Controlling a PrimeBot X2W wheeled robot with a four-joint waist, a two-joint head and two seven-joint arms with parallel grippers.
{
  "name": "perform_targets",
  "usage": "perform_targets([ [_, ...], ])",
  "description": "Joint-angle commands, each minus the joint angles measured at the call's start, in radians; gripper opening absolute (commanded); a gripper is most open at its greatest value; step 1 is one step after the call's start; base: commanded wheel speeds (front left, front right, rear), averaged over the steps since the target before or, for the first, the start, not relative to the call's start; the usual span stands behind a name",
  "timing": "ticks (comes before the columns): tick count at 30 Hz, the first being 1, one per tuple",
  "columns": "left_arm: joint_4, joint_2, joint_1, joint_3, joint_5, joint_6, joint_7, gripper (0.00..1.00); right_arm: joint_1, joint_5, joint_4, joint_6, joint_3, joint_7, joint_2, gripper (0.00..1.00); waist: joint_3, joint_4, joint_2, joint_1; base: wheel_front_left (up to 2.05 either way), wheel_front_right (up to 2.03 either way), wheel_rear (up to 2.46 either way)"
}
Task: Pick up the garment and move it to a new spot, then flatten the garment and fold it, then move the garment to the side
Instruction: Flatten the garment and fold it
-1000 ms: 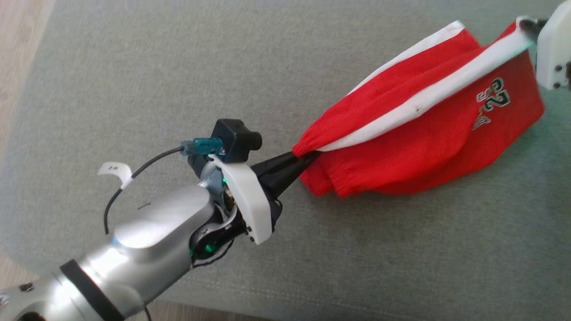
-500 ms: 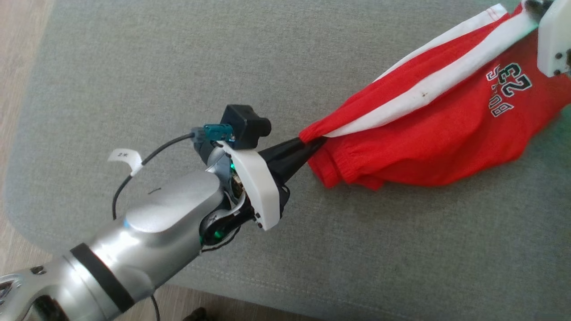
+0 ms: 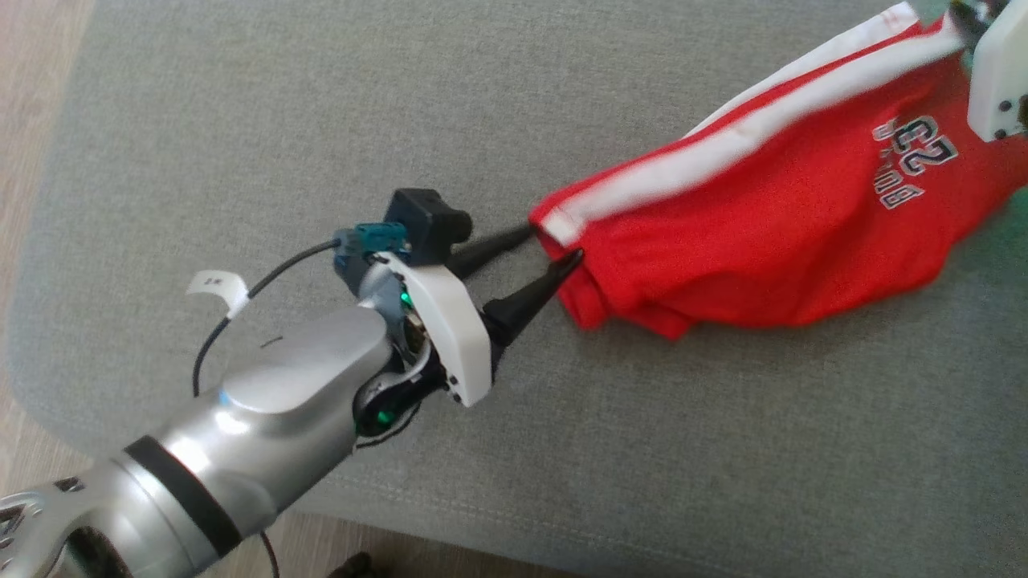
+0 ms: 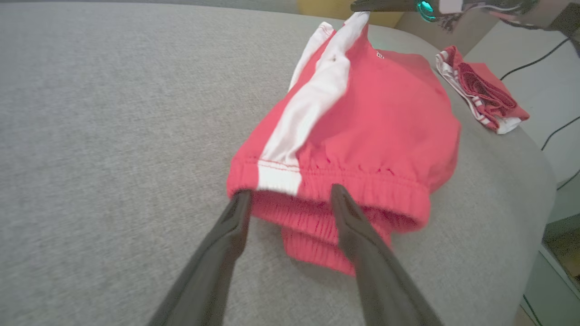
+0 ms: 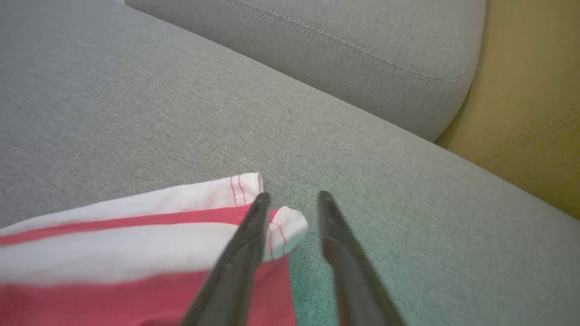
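Note:
The garment (image 3: pixel 763 209) is a pair of red shorts with a white side stripe and a printed number, lying stretched across the grey sofa seat (image 3: pixel 321 104). My left gripper (image 3: pixel 552 247) is open at the elastic waistband, and its two dark fingers (image 4: pixel 337 199) straddle the band's edge (image 4: pixel 317 181) without pinching it. My right gripper (image 5: pixel 293 196) is at the far leg hem, jaws apart. The white hem corner (image 5: pixel 290 226) lies loose between them, against one finger. In the head view the right gripper (image 3: pixel 964 11) sits at the top right corner.
A second red-and-white garment (image 4: pixel 480 90) lies bunched near the seat's far end. A grey back cushion (image 5: pixel 362 54) and a yellow surface (image 5: pixel 530 90) stand behind the hem. The seat's front edge (image 3: pixel 562 522) and wooden floor (image 3: pixel 32 96) border the left arm.
Both grippers, shut on the garment a second ago, have opened. The taut stripe has slackened and the shorts have settled onto the seat.

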Motion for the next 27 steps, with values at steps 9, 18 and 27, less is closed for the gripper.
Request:
perform_targets([
  [9,0.059,0.029,-0.028,0.128,-0.030,0.023,-0.057,1.00,-0.014,0.016,0.046,0.003,-0.023,-0.153,0.044,1.00,-0.073,-0.059,0.0000,-0.0001,0.00,0.00,0.00],
  [18,-0.047,0.052,0.080,0.469,0.019,0.119,-0.069,1.00,0.074,0.020,-0.004,0.003,-0.040,-0.438,0.079,1.00,-0.188,-0.153,0.0000,-0.0001,0.00,0.00,0.00],
  [27,-0.174,0.009,0.262,0.737,0.141,0.173,-0.069,1.00,0.198,-0.035,-0.049,0.003,-0.076,-0.617,0.101,1.00,-0.287,-0.230,0.0000,-0.0001,0.00,0.00,0.00],
])
